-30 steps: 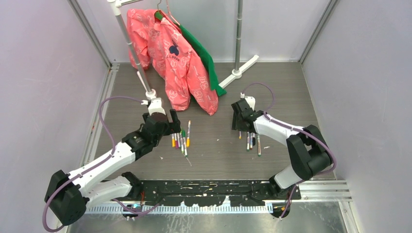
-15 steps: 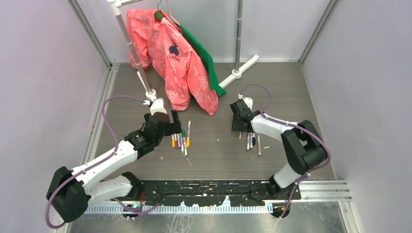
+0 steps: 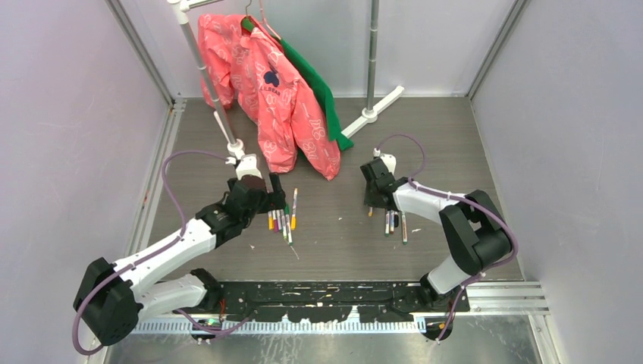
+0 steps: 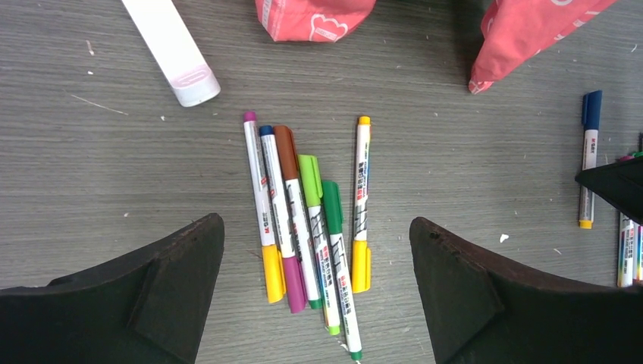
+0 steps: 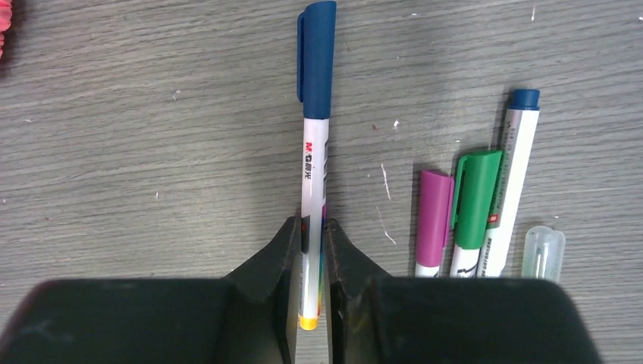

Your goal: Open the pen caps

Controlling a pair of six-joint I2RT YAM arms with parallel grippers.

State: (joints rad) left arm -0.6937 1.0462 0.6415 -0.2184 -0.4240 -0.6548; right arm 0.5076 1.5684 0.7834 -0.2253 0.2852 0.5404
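- Right wrist view: right gripper [image 5: 309, 231] is pinched together on the barrel of a white pen [image 5: 312, 174], gripping its lower part just above the yellow end.
- Blue cap [image 5: 316, 49] is seated on the far end of that pen. The long axis runs straight out from the jaws, cap pointing away from the wrist.
- Whether the pen is lifted off the table [image 5: 152, 152] I cannot tell; it looks to be lying flat.
- Just right of the held pen, side by side and near parallel to it: purple cap [image 5: 434, 216], green cap [image 5: 476, 199], and a clear cap [image 5: 543, 252] lying loose.
- Left wrist view: left gripper [image 4: 316, 222] stands wide apart, holding nothing, above a row of five pens lying touching, with a sixth a little apart to the right.
- Their axes run roughly away from the wrist, slightly fanned.
- Yellow cap [image 4: 274, 273], magenta cap [image 4: 294, 282] and orange cap [image 4: 361, 265] point toward the wrist.
- Brown cap [image 4: 286, 152], light green cap [image 4: 309, 180] and dark green cap [image 4: 332, 206] point away.
- Top external view: the two pen groups lie well apart, one under each gripper, near the hem of a pink jacket [image 3: 280, 98].
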